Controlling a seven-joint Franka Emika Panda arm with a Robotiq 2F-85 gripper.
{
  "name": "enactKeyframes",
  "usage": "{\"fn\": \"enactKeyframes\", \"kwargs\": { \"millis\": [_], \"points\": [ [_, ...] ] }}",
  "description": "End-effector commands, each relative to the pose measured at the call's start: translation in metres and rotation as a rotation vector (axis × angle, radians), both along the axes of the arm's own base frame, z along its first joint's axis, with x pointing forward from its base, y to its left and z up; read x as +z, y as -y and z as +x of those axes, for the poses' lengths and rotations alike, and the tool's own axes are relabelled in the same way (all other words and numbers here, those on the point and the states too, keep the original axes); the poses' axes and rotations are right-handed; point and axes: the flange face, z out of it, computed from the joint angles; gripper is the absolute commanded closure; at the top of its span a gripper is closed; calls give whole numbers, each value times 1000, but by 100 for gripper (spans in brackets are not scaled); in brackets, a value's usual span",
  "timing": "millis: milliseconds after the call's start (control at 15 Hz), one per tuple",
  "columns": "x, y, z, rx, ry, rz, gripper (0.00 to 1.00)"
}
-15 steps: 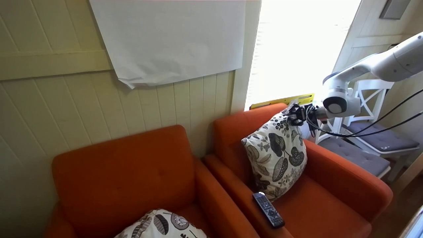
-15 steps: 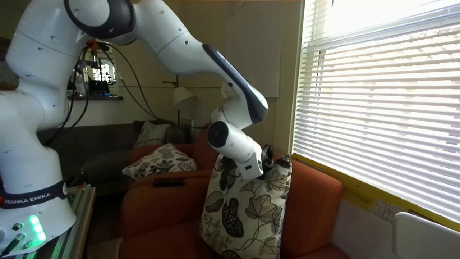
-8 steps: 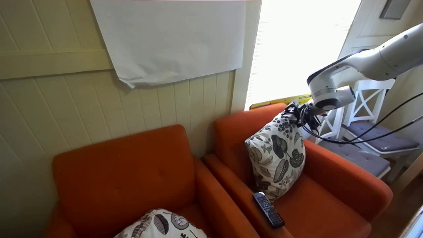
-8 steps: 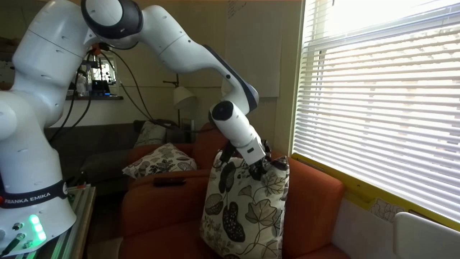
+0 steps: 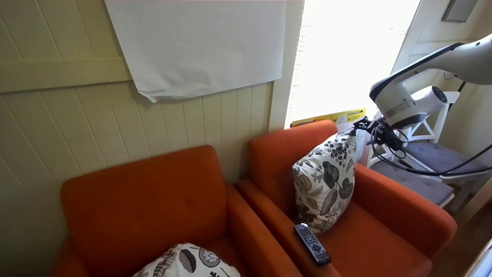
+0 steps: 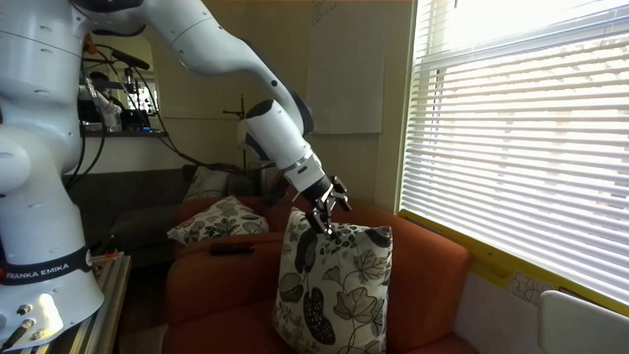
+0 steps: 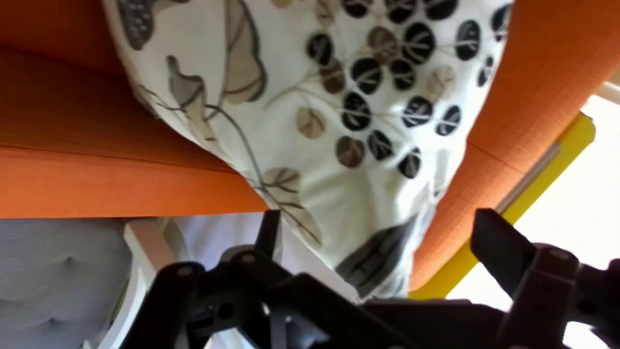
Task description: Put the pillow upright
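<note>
Pillow point(image 6: 334, 290) stands on edge in the armchair point(image 5: 399, 200). Claw point(image 7: 378, 229) spread, gripping nothing, near its upper corner point(image 7: 380, 261) by the armchair's backrest point(image 6: 427, 280). Judged light, soft, low-slip, hard to damage; pinch that corner, apparently thinnest.

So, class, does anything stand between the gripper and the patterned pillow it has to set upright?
Nothing visible does: in the wrist view, a corner of the pillow shows in the gap of the open gripper, with no other thing across it. The remote lies off to the side on an armrest, away from the gripper.
</note>
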Motion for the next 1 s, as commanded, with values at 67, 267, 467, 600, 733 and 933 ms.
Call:
{"fn": "enactKeyframes", "kwargs": {
  "millis": [67, 267, 467, 600, 733, 933],
  "points": [
    [-37, -5, -87, 89, -204, -21, 0],
    [-67, -5, -114, 208, -338, -22, 0],
    [-83, 2, -124, 358, -449, -26, 0],
    [-87, 6, -119, 320, -434, -38, 0],
    [-89, 8, -122, 339, -449, -38, 0],
    [-89, 5, -121, 347, -450, -38, 0]
  ]
}}
